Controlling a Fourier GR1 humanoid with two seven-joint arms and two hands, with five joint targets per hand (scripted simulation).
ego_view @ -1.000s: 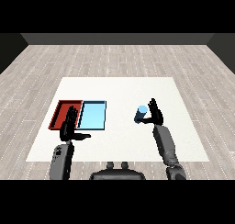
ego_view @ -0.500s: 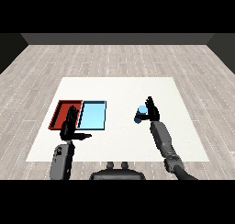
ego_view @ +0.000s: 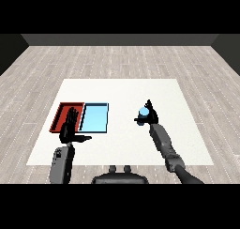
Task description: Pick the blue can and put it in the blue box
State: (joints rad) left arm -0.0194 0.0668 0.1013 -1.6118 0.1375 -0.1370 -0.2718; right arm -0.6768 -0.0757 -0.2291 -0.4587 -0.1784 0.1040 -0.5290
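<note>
The red tray (ego_view: 63,111) and the light blue tray (ego_view: 95,118) lie touching side by side at the left of the white table (ego_view: 126,89), red farther left, and nothing shows inside the blue one. The left hand (ego_view: 70,128) stands at their near edge with straight, spread fingers, holding nothing and covering part of the red tray. Well right of the trays, the right hand (ego_view: 151,113) curls round the blue can (ego_view: 142,114), with bare table between it and the blue tray.

Right hand (ego_view: 151,114) curled round blue can (ego_view: 142,113), well right of light blue tray (ego_view: 94,118). Red tray (ego_view: 63,114) touching blue tray's left side. Left hand (ego_view: 70,127) fingers straight, over trays' near edge. White counter (ego_view: 122,92) beneath.
</note>
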